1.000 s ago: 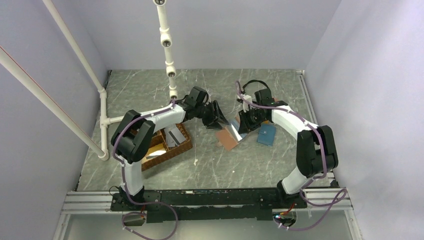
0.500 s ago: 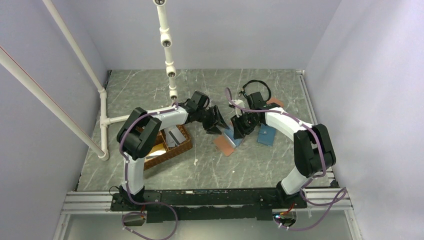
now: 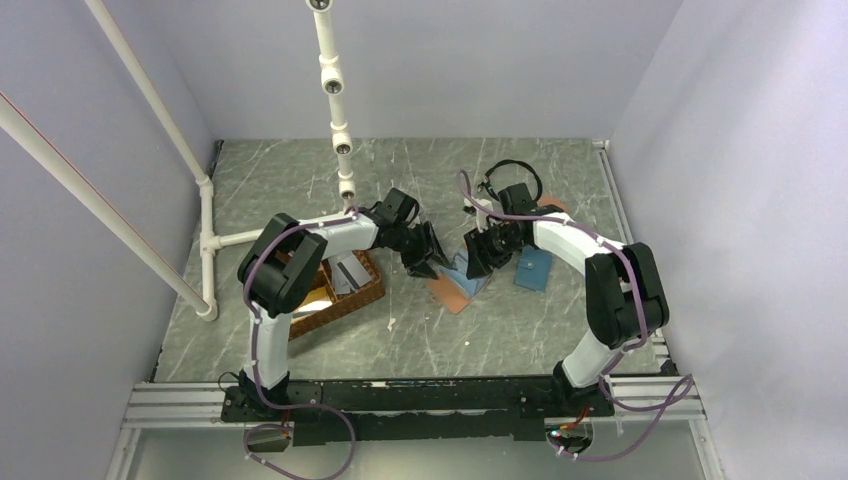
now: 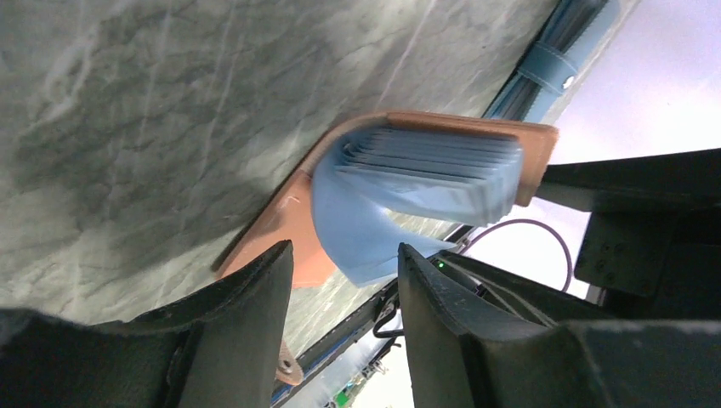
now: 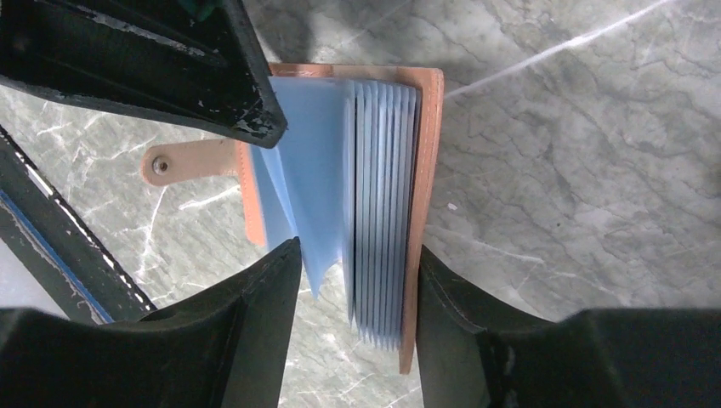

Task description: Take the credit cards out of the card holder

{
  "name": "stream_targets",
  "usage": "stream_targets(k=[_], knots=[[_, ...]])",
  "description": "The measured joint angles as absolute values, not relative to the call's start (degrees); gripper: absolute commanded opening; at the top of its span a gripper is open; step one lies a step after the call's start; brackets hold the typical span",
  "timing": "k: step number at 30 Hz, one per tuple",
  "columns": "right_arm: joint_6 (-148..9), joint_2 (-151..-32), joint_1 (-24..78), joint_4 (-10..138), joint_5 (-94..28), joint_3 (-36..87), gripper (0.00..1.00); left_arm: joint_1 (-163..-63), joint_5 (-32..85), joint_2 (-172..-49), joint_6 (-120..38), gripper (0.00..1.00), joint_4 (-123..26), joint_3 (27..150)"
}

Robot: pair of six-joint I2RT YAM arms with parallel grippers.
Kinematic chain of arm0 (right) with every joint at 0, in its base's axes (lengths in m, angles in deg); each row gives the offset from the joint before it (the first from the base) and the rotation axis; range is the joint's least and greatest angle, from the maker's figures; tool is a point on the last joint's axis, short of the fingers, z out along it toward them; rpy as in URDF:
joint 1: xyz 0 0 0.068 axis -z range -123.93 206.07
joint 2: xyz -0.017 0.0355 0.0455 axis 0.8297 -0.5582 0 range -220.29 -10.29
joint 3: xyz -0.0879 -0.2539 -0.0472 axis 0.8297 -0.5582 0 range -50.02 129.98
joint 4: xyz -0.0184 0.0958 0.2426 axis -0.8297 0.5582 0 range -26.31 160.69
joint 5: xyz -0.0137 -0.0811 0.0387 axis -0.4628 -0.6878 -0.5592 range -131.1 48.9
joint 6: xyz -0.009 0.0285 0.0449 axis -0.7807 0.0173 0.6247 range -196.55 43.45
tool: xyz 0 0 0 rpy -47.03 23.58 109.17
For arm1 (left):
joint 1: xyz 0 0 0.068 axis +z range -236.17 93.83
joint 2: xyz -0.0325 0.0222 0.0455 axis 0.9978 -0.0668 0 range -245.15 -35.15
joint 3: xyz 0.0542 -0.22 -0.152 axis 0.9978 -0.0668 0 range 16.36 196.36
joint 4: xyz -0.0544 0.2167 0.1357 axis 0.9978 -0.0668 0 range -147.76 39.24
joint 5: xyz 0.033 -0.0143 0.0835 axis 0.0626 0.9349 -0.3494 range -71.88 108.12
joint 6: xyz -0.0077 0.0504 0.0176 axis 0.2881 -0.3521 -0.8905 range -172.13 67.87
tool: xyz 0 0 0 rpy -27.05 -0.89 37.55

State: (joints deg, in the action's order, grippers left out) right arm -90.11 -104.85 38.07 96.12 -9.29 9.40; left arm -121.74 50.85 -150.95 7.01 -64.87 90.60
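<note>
Left gripper (image 4: pixel 344 255): jaws parted, released, tips at the flat half of the salmon-pink folding leather-like card holder (image 5: pixel 429 170). Right gripper (image 5: pixel 357 251): jaws parted, nothing clamped, straddling the holder's fanned light-blue pockets (image 5: pixel 383 187). Holder lies open on the grey marbled tabletop (image 5: pixel 578 170), between both grippers.

One card holder (image 3: pixel 450 293) (lying open), one teal wallet (image 3: pixel 533 268), one wicker basket (image 3: pixel 375 288)
</note>
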Motion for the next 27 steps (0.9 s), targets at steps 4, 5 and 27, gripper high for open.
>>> stream_targets(k=[4,5,27], knots=[[-89.76,-105.14,38.94,96.12,-8.46,9.4,0.59,-121.72,50.81,-151.59,6.55,0.53,-66.49,90.6],[-89.74,-105.14,39.05,96.09,-8.06,9.4,0.6,-121.72,50.76,-151.72,6.35,0.53,-66.75,90.6],[-89.09,-108.15,41.35,94.61,-11.52,9.31,0.71,-121.37,50.89,-153.16,2.31,0.53,-72.83,92.69]])
